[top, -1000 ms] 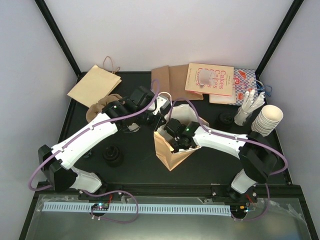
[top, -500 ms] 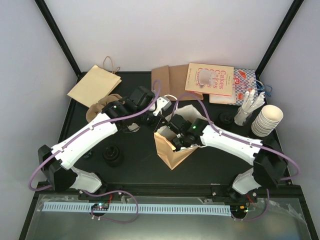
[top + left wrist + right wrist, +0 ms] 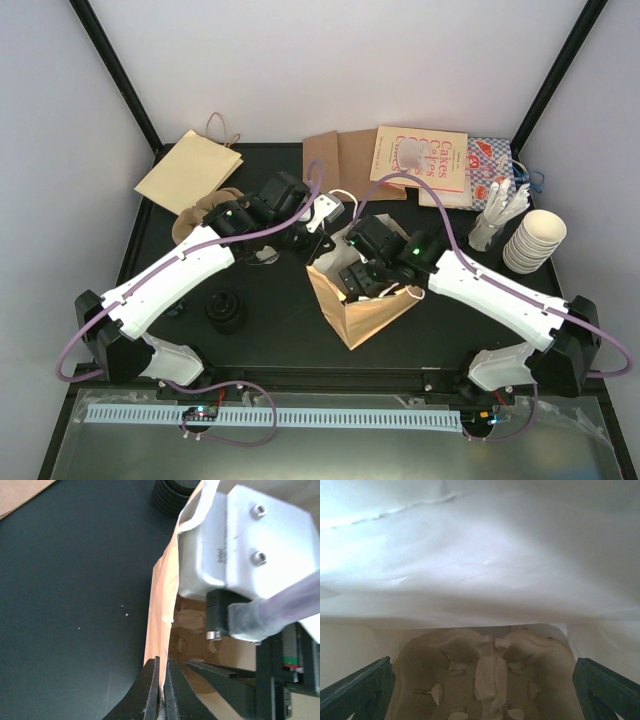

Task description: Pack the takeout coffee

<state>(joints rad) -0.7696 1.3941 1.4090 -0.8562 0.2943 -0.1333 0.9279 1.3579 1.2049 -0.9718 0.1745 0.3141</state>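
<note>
Paper bag (image 3: 378, 312), surface centre. Left pincer (image 3: 161, 669) clamped on its 10 o'clock rim. Right pincer (image 3: 480, 677) spread wide inside, holding nothing. Pulp tray (image 3: 435, 652) lodged within, visible wells empty. Takeout coffee: cups still stacked on the table, so packing is apparently outstanding.

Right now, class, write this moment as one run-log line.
left gripper: shut on paper bag rim | right gripper: open, inside bag above pulp tray | bag: standing upright
</note>
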